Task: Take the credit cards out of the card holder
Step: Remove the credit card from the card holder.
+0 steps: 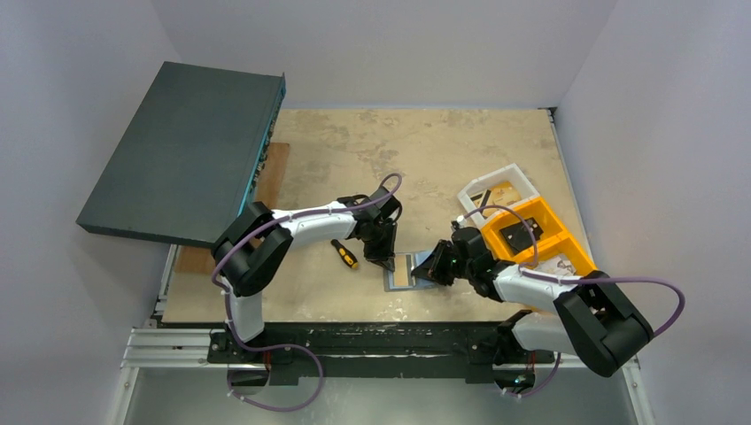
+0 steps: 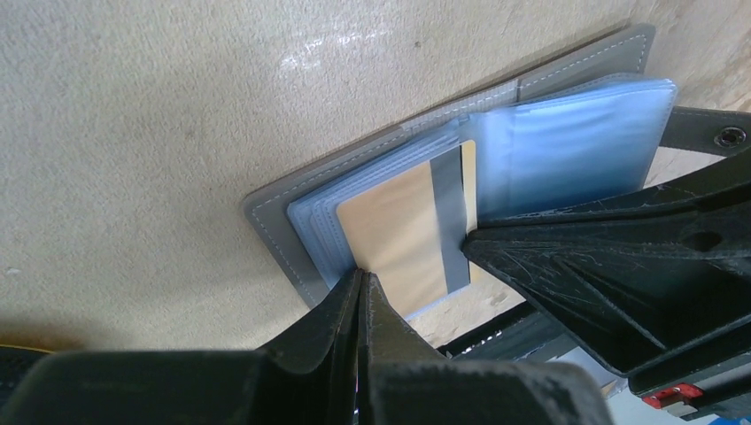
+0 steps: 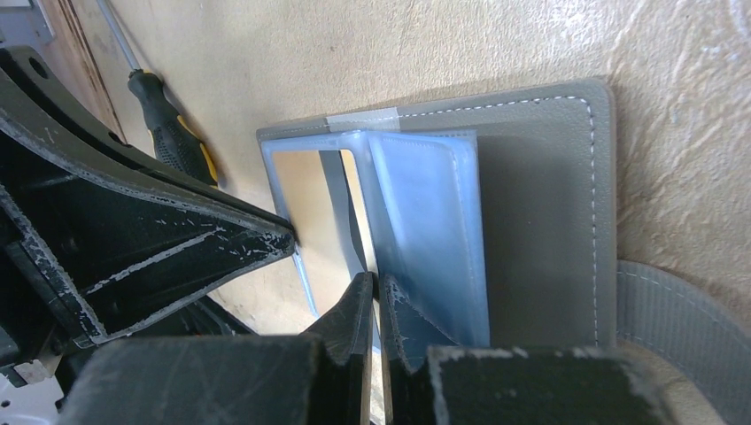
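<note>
Grey stitched bifold card holder (image 1: 403, 274) lies open on beige table (image 1: 443, 150). My right gripper (image 3: 374, 285) pinches pale blue plastic sleeves (image 3: 425, 221) aside, baring tan striped card (image 2: 398, 230); left gripper (image 2: 361, 282) shut, seemingly on its corner.

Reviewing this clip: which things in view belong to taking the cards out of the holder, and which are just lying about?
In the job: card holder, lying open; tan card in its clear sleeve; left tool and right tool, both at the holder.
Lying about: screwdriver; orange bins; white tray; dark flat box; wooden board.
</note>
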Robot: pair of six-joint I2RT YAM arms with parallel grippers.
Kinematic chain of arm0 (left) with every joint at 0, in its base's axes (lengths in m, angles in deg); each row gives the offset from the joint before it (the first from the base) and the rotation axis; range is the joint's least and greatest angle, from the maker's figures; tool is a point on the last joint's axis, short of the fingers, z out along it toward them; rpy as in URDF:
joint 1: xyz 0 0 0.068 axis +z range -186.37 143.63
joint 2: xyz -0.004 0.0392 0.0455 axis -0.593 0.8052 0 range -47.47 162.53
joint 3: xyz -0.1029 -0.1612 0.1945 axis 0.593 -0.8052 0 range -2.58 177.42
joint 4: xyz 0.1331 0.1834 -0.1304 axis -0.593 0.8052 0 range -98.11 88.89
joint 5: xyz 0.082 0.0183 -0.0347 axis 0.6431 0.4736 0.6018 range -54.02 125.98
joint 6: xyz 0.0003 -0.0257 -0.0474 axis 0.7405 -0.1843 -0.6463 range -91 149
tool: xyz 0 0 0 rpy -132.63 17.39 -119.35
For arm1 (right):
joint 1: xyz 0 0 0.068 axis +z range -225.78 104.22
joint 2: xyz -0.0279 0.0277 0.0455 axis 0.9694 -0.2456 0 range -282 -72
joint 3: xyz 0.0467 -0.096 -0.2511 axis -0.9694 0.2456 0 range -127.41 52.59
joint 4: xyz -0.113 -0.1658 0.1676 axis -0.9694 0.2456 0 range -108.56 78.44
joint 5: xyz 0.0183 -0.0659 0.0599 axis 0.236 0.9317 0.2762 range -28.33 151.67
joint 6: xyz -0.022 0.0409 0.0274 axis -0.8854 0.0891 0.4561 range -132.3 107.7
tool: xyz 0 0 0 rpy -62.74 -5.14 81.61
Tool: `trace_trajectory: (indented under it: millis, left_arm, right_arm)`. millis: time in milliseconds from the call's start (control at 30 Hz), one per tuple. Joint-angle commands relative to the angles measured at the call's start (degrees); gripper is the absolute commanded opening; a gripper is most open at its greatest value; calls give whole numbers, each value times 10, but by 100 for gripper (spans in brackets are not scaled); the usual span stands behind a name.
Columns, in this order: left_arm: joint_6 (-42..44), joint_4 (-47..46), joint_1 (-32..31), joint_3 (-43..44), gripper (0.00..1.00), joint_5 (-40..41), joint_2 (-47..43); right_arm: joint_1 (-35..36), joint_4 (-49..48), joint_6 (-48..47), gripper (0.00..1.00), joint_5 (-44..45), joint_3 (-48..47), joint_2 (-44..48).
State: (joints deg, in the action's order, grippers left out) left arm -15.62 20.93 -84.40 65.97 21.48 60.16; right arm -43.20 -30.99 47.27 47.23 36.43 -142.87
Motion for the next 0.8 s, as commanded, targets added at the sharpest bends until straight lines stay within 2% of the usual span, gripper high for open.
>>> trace_trajectory:
  millis: [0, 200, 433, 700, 767]
  left_arm:
    - [-4, 44, 1, 0, 0, 58, 21]
    - [-2, 65, 6, 2, 0, 76, 37]
    - [-1, 66, 15, -4, 0, 81, 39]
    - [3, 65, 15, -2, 0, 77, 40]
    - [5, 66, 16, 0, 0, 76, 39]
  right_arm:
    - [-1, 35, -9, 0, 32, -11, 8]
    - [-10, 48, -15, 0, 35, -6, 17]
    - [-52, 52, -35, 0, 16, 12, 41]
    - [-55, 21, -45, 0, -10, 21, 24]
    - [-55, 9, -46, 5, -17, 25, 13]
